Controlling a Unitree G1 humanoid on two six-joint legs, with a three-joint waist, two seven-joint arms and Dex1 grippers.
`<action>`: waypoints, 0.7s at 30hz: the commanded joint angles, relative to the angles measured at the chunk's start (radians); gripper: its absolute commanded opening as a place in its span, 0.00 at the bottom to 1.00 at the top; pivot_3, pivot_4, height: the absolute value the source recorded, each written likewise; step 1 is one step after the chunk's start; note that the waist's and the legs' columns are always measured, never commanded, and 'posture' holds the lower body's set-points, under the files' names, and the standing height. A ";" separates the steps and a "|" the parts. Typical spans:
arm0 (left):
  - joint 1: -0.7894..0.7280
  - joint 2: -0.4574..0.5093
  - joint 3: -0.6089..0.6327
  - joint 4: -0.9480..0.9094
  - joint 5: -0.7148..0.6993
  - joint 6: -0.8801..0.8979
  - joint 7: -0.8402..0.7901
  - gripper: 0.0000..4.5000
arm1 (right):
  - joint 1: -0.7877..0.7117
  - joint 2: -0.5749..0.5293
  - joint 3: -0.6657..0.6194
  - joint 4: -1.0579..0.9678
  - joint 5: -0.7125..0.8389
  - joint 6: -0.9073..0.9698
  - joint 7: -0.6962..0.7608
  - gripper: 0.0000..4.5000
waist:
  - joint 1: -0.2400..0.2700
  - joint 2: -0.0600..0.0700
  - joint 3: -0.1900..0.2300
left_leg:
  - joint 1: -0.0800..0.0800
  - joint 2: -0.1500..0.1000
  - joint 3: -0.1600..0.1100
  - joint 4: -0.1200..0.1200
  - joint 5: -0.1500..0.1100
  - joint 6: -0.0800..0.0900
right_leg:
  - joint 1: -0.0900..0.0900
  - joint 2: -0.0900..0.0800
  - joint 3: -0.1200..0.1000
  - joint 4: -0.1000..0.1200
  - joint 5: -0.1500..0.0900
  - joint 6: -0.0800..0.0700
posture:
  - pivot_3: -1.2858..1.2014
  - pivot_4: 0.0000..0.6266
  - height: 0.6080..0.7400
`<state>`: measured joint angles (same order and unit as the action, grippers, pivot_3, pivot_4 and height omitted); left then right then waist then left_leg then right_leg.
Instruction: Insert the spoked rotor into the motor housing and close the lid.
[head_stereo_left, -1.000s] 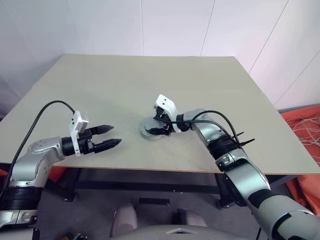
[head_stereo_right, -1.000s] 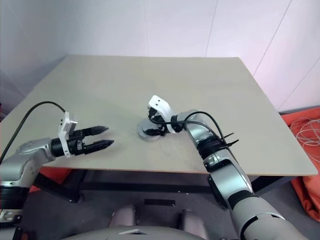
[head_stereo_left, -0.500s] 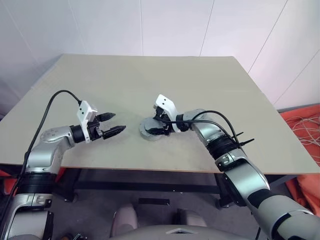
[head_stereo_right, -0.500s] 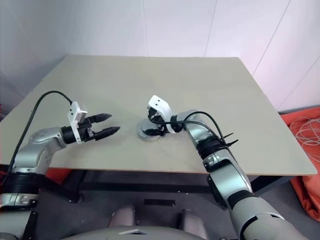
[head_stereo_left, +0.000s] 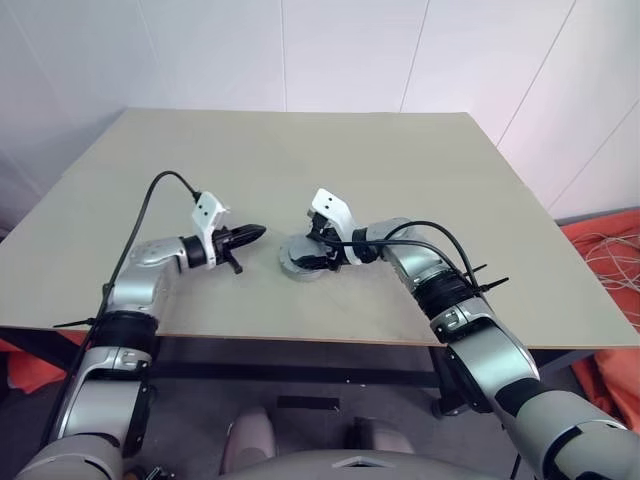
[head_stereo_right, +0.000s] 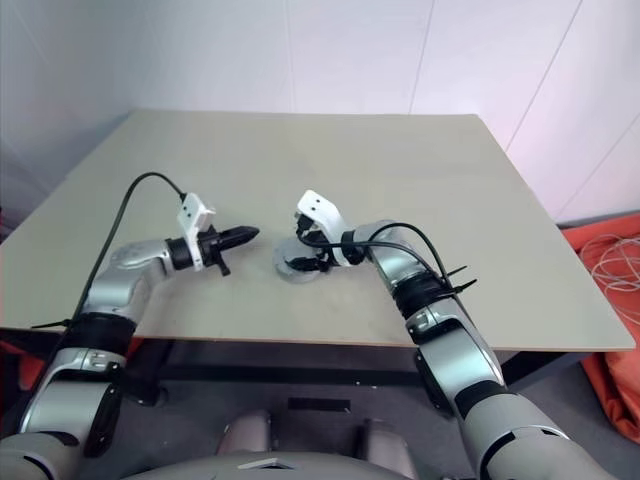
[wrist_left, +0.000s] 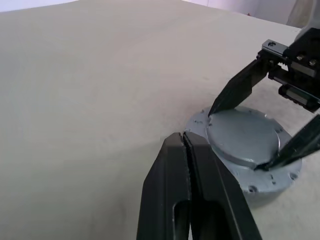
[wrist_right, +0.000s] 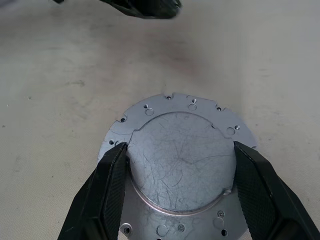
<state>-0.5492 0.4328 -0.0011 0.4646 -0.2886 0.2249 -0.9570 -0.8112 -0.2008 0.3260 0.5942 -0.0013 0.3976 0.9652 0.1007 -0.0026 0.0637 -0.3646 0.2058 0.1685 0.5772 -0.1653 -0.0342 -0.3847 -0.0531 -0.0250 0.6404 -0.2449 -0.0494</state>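
Plainly scratched, the motor housing (wrist_right: 177, 165) sits on the surface (head_stereo_left: 300, 160), grasped by the right gripper (wrist_right: 177, 192); left gripper (wrist_left: 186, 145) jaws clenched, holding nothing.

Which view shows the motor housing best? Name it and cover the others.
Right wrist view: the motor housing faces the camera, flange holes and raised centre plain, between the fingers of the right gripper. Left wrist view shows it slantwise; the eye views show it from afar, partly hidden.

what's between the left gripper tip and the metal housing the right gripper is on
Nothing: bare table separates the shut left gripper from the motor housing, as the left wrist view shows. The right gripper straddles the housing's raised centre.
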 joint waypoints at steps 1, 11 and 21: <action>-0.037 -0.013 -0.004 0.015 0.014 -0.003 0.012 0.00 | 0.016 -0.001 0.009 0.013 -0.016 0.027 -0.011 0.70 | -0.001 0.000 0.000 | 0.000 0.000 0.000 0.000 0.000 0.000 | 0.000 0.000 0.000 0.000 0.000 0.000 | 0.52 0.00 1.00; -0.045 -0.095 -0.066 0.073 0.083 0.008 0.061 0.00 | 0.017 -0.001 0.009 0.005 -0.015 0.030 -0.011 0.70 | 0.000 0.000 0.000 | -0.001 0.000 0.000 0.000 0.000 0.000 | -0.001 0.000 0.000 0.000 0.000 0.000 | 0.52 0.00 1.00; -0.048 -0.115 -0.092 0.095 0.121 0.074 0.088 0.00 | 0.023 -0.002 0.012 -0.012 -0.013 0.039 -0.008 0.70 | 0.000 0.000 0.000 | 0.001 -0.001 -0.002 0.000 0.000 0.000 | 0.001 -0.002 0.000 0.000 0.000 0.001 | 0.52 0.00 1.00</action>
<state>-0.5915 0.3198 -0.0748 0.5448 -0.1853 0.2752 -0.8723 -0.8055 -0.2005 0.3253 0.5786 -0.0018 0.4181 0.9566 0.1003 -0.0025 0.0638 -0.3637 0.2051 0.1649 0.5771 -0.1653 -0.0341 -0.3840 -0.0549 -0.0252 0.6401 -0.2458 -0.0478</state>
